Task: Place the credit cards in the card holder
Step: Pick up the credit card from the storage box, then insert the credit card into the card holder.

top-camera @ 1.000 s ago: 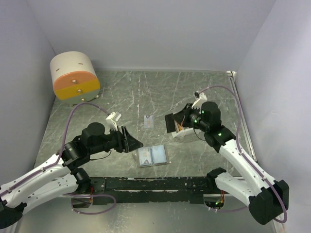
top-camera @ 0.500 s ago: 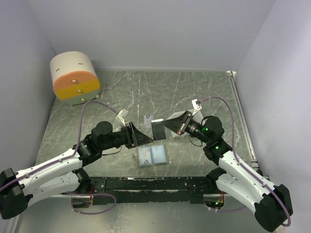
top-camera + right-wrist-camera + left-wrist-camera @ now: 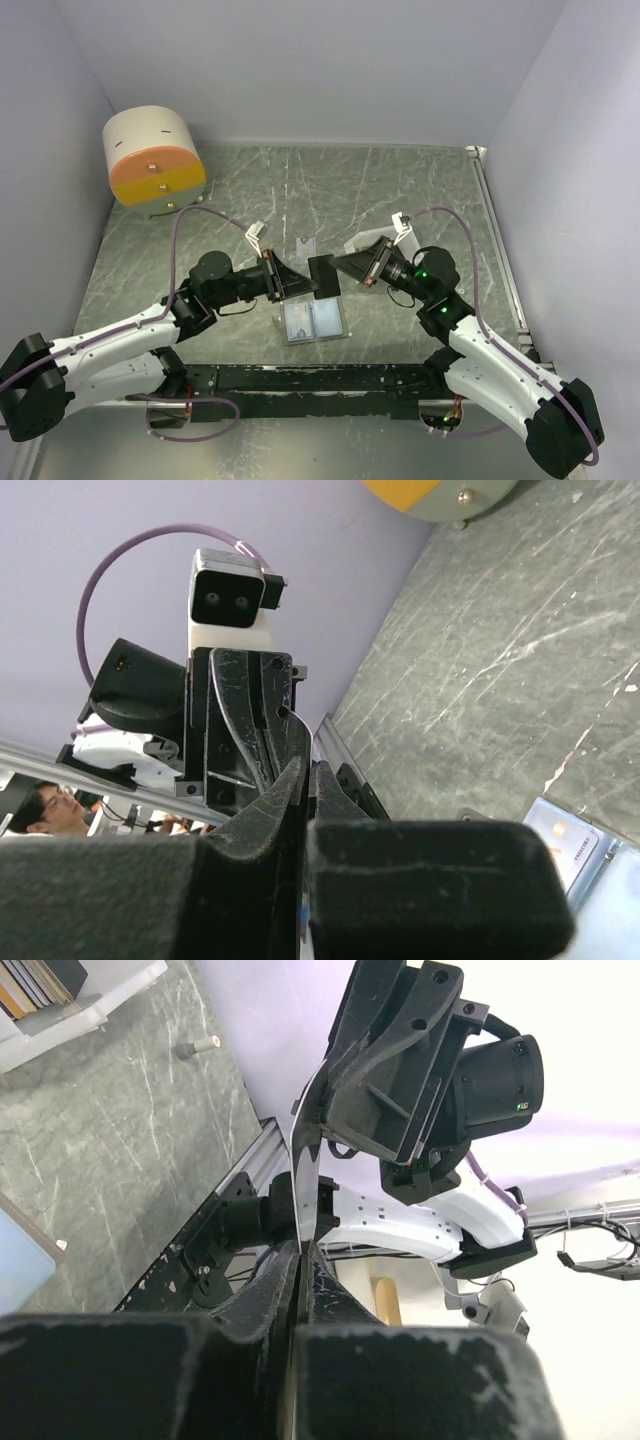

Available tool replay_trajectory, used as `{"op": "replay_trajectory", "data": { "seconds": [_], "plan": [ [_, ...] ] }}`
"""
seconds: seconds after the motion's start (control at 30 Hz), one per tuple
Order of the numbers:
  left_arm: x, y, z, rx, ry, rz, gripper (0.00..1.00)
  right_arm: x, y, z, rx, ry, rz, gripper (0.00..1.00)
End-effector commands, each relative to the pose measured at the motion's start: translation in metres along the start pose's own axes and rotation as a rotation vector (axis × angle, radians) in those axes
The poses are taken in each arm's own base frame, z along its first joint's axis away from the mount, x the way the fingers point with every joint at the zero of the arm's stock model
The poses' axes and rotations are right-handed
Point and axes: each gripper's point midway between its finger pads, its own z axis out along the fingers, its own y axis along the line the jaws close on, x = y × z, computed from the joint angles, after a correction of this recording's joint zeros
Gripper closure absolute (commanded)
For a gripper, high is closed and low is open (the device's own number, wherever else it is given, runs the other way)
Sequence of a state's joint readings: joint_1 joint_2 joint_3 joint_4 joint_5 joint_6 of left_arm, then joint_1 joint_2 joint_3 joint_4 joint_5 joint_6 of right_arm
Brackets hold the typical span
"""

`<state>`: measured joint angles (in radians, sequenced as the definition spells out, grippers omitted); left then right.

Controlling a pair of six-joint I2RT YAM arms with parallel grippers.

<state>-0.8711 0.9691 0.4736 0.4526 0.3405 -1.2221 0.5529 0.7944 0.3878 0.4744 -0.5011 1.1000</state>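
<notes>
The dark card (image 3: pixel 324 276) is held off the table (image 3: pixel 420 190), and from above it appears just beyond the far edge of the card holder (image 3: pixel 313 321). It is held flat between the two arms. The left gripper (image 3: pixel 296 277) is clenched on the side of the card left of the card holder's middle. The right gripper (image 3: pixel 345 268) pinches the opposite side, so both grasp the same card at once. In the left wrist view the card appears as a thin blade running from the closed left fingers (image 3: pixel 275 1295) up into the right gripper's jaws. The card holder lies open and flat with its light blue inside facing up, close to the arms' bases and between them. A second card (image 3: pixel 307 250), pale, lies flat on the table farther back from the card holder, beyond the held card. A white tray (image 3: pixel 90 1005) with more cards standing in it sits back and to the right of the card holder, behind the right gripper. A cream-and-orange drum (image 3: pixel 155 160) stands well apart from the card holder, in the far left corner.
</notes>
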Motion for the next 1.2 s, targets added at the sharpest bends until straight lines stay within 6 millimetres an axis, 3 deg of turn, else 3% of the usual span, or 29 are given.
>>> {"op": "replay_trajectory", "data": {
  "seconds": [0.0,0.03,0.17,0.27,0.47,0.7,0.9,1.17],
  "plan": [
    [-0.011,-0.010,0.001,0.024,-0.045,0.037,0.93,0.011,-0.002,-0.002,-0.004,0.040,-0.020,1.00],
    [-0.012,-0.006,0.001,0.002,-0.046,0.040,0.93,0.012,-0.006,-0.002,0.013,0.049,-0.031,0.96],
    [-0.007,0.016,-0.001,-0.088,-0.031,0.050,0.93,0.011,-0.035,-0.010,0.191,0.057,-0.089,0.58],
    [0.000,0.041,-0.005,-0.177,-0.018,0.040,0.93,0.011,-0.055,-0.020,0.295,0.044,-0.130,0.50],
    [0.018,0.091,-0.013,-0.330,0.028,0.004,0.93,0.039,-0.102,-0.035,0.446,0.119,-0.083,0.49],
    [0.033,0.134,-0.019,-0.451,0.061,-0.030,0.93,0.066,-0.144,-0.048,0.621,0.222,-0.075,0.53],
    [0.046,0.159,-0.022,-0.517,0.110,-0.040,0.93,0.096,-0.163,-0.045,0.706,0.313,-0.134,0.60],
    [0.066,0.175,-0.023,-0.524,0.197,-0.115,0.93,0.112,-0.188,-0.052,0.828,0.383,-0.200,0.62]
  ]
}}
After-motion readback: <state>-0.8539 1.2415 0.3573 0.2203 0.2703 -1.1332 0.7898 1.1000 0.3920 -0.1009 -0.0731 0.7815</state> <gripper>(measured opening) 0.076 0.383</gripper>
